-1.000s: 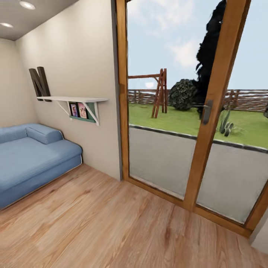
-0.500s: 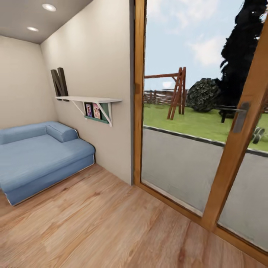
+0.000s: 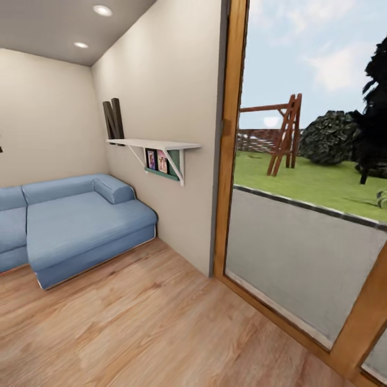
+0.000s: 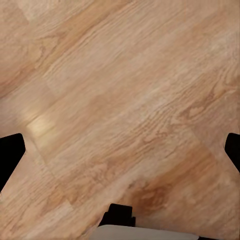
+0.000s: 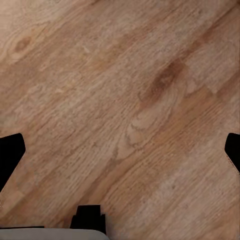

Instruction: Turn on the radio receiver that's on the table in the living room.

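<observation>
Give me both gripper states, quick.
Left gripper: open, empty, fingertips spread wide over the wood floor.
Right gripper: open, empty, also over bare floor.

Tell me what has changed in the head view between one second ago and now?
The whole picture has shifted rightward, so the camera turned left; the things themselves did not move. More of the blue sofa shows now, and the door's handle has gone out at the right. The shelf and wood floor stay as they were. Nothing was taken hold of or let go.
</observation>
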Robot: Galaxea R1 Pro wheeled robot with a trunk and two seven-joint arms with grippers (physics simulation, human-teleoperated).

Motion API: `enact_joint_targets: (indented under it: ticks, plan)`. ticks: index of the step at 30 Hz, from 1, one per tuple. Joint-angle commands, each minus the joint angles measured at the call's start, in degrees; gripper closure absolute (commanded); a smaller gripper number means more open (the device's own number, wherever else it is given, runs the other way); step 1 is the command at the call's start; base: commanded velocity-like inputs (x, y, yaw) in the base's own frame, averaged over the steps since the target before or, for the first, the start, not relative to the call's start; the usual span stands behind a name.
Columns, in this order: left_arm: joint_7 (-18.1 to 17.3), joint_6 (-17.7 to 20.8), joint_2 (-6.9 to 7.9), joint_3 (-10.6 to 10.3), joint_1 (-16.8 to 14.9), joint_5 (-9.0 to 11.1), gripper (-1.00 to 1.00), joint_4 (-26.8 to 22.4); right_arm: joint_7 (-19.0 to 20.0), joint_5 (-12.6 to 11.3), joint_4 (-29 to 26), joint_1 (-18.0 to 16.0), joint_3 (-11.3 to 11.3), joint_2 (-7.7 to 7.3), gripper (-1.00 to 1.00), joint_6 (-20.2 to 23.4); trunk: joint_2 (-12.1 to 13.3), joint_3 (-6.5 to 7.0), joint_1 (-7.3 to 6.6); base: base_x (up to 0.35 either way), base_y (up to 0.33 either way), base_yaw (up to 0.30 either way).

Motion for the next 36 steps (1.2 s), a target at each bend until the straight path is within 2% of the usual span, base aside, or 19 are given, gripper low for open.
enact_joint_targets:
  ticks: [1,12,16,27,36]
  plan:
    - [0.0,0.0,0.0,0.0,0.0,0.0,-1.0,0.03,0.01,0.0,0.0,0.0,0.0,0.0,-1.0,-0.01,0.0,0.0,0.0,0.325,0.0,0.266]
    - [0.0,-0.04,0.0,0.0,0.0,0.0,-1.0,0.03,0.01,0.0,0.01,0.0,0.0,0.0,-1.0,0.0,0.0,0.0,0.0,0.265,0.0,0.266]
    - [0.0,-0.46,-0.06,0.0,0.0,0.0,-1.0,0.03,0.0,0.0,0.01,0.0,0.0,0.01,-1.0,0.02,0.0,0.0,0.0,0.033,0.0,0.266]
    - [0.12,-7.5,-0.26,0.12,0.0,-0.02,-1.0,0.04,0.01,0.0,0.04,0.0,0.0,0.02,-1.0,0.01,0.0,0.0,0.0,0.001,0.0,0.278]
    - [0.09,-7.86,-0.1,0.17,0.0,-0.09,-1.0,0.04,0.01,0.0,0.06,0.0,0.0,0.01,-1.0,0.0,0.0,0.0,0.0,0.0,0.0,0.282]
